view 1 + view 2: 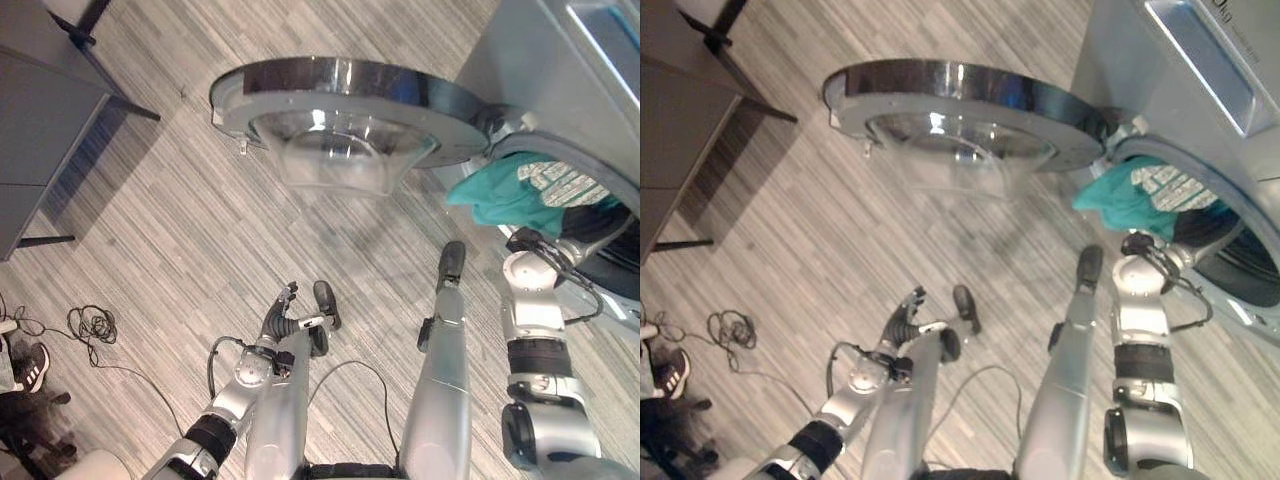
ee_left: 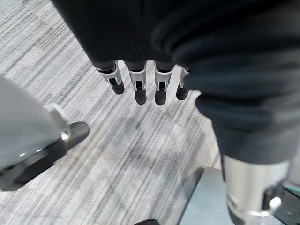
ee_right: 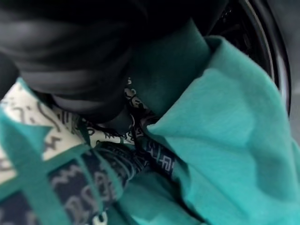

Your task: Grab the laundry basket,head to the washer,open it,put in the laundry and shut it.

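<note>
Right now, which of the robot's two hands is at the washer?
The right hand, pressed into the teal laundry at the washer's mouth; the left hand hangs over bare floor.

the washer door (image 1: 345, 110) has a glossy chrome-like rim around a clear, shiny bowl. the washer (image 1: 1170, 60) body looks smooth, matt grey. the laundry (image 3: 234, 122) beside the right hand's fingers is soft teal cloth, matt. the floor (image 2: 117, 154) past the left fingers (image 2: 140, 89) shows streaked grey carpet.
</note>
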Robot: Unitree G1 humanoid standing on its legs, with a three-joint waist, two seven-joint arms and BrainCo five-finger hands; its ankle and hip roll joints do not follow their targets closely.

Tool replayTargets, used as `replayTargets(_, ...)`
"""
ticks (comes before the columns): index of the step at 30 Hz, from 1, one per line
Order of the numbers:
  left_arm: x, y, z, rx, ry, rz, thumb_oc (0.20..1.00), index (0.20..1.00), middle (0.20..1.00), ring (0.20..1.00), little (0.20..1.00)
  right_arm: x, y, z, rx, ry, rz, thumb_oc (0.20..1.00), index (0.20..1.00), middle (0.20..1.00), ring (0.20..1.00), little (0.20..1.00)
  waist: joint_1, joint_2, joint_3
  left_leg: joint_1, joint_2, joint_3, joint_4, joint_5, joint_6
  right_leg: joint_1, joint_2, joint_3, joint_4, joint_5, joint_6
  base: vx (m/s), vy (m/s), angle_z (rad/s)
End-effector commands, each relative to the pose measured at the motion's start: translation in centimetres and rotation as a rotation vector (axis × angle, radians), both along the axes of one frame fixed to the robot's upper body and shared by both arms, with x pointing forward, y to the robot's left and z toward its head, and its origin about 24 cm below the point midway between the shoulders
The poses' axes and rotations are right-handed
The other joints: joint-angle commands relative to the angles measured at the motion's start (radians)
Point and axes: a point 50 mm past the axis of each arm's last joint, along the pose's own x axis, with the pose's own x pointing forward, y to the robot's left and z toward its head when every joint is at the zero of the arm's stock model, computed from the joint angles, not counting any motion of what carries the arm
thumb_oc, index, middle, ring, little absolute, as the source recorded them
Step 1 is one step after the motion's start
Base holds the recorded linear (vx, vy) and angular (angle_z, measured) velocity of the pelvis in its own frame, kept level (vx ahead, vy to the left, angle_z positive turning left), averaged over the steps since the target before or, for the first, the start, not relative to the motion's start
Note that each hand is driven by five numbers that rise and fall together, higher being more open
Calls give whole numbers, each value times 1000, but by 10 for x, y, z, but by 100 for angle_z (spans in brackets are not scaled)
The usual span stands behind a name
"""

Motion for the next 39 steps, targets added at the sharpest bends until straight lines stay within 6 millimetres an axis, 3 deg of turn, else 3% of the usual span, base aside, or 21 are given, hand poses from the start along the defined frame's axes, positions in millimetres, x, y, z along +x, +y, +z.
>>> replayTargets(1,-13,11,1,-32,-19,38,1000,1000,1000,1000,1000,-27,-31,29,-96,-121,-196,200,200,200,200,200,-22,65,-3,22,54,-66,-35,-44,-58,-104,-46,-21,163,-122,17,21,-80,-3)
replayTargets(7,-11,9,9,-41,-59,24,1000,1000,1000,1000,1000,-15,-39,53,-145,-115,-283,200,200,200,200,200,4,81,-3,-48,83,-97,49,-89,-73,-197,-12,-2,293,-207,15,66,-114,-11)
replayTargets(11,-9,9,16,-26,-91,-8,1000,1000,1000,1000,1000,-8,-53,82,-179,-116,-334,200,200,200,200,200,18,88,-3,-78,96,-113,63,-83,-83,-237,3,-8,340,-233,5,19,-159,-5)
replayTargets(15,-7,4,22,-18,-113,-59,1000,1000,1000,1000,1000,-2,-62,131,-241,-157,-334,200,200,200,200,200,36,99,-3,-105,108,-127,49,-55,-97,-270,12,-25,366,-245,-12,-2,-177,9)
replayTargets(16,-7,4,23,-10,-115,-74,1000,1000,1000,1000,1000,0,-62,156,-284,-169,-327,200,200,200,200,200,46,104,-3,-105,107,-133,26,-40,-104,-277,16,-30,369,-250,-14,79,-118,16)
replayTargets(18,-6,4,23,-13,-118,-72,1000,1000,1000,1000,1000,1,-62,158,-287,-172,-325,200,200,200,200,200,45,109,-3,-95,108,-139,22,-51,-108,-270,18,-26,374,-265,-7,66,-52,13)
replayTargets(20,-6,7,23,-1,-114,-77,1000,1000,1000,1000,1000,-4,-68,185,-293,-205,-326,200,200,200,200,200,57,108,-3,-100,105,-140,-9,-21,-112,-280,17,-34,368,-252,-17,-10,-94,9)
replayTargets(22,-6,11,25,20,-112,-89,1000,1000,1000,1000,1000,-13,-76,222,-344,-206,-355,200,200,200,200,200,78,108,-4,-79,104,-147,-50,-13,-126,-276,18,-38,379,-274,-10,58,-159,19)
replayTargets(23,-7,17,24,28,-96,-76,1000,1000,1000,1000,1000,-26,-91,249,-353,-138,-409,200,200,200,200,200,86,106,-9,-92,113,-152,-87,12,-140,-299,24,-55,400,-287,-18,47,-225,16)
replayTargets(26,-9,20,23,15,-85,-57,1000,1000,1000,1000,1000,-28,-101,251,-330,-63,-425,200,200,200,200,200,84,103,-16,-117,117,-156,-96,21,-145,-325,25,-64,413,-293,-23,14,-112,20)
replayTargets(28,-11,20,23,23,-76,-65,1000,1000,1000,1000,1000,-21,-105,243,-338,48,-409,200,200,200,200,200,78,89,-18,-131,123,-159,-100,30,-147,-335,28,-76,423,-295,-30,-3,-68,20)
replayTargets(29,-10,20,23,18,-76,-61,1000,1000,1000,1000,1000,-17,-103,239,-336,57,-383,498,498,498,498,498,75,86,-17,-130,124,-158,-102,31,-148,-332,30,-79,421,-294,-31,-8,-37,6)
replayTargets(30,-10,21,23,14,-75,-55,1000,1000,1000,1000,1000,-13,-101,236,-333,62,-358,890,890,890,890,890,71,82,-15,-128,124,-158,-107,32,-147,-330,33,-82,419,-293,-32,-10,-12,4)
replayTargets(31,-9,22,23,13,-75,-50,1000,1000,1000,1000,1000,-9,-98,233,-330,56,-329,1000,1000,1000,1000,1000,67,77,-13,-125,124,-159,-113,33,-147,-326,36,-84,415,-291,-33,0,0,0)
replayTargets(33,-7,25,24,10,-77,-32,1000,1000,1000,1000,1000,5,-90,214,-279,21,-240,1000,1000,1000,1000,1000,60,62,-5,-102,119,-163,-134,40,-142,-301,39,-92,395,-283,-32,-21,6,-8)
replayTargets(37,-7,25,24,11,-77,-33,1000,1000,1000,1000,1000,5,-90,214,-278,21,-240,1000,1000,1000,1000,1000,60,62,-5,-102,119,-162,-134,40,-142,-301,39,-92,395,-283,-32,-24,22,-1)
replayTargets(38,-5,27,22,5,-75,-7,1000,1000,1000,1000,1000,19,-61,191,-326,-78,-134,1000,1000,1000,1000,1000,47,53,-3,-41,98,-159,-208,84,-130,-239,31,-107,313,-233,-39,-90,107,2)
replayTargets(39,-4,28,23,8,-81,-8,1000,1000,1000,1000,1000,20,-54,187,-355,-89,-130,1000,1000,1000,1000,1000,47,52,-3,-19,93,-159,-230,90,-129,-220,29,-111,293,-224,-35,-98,131,1)
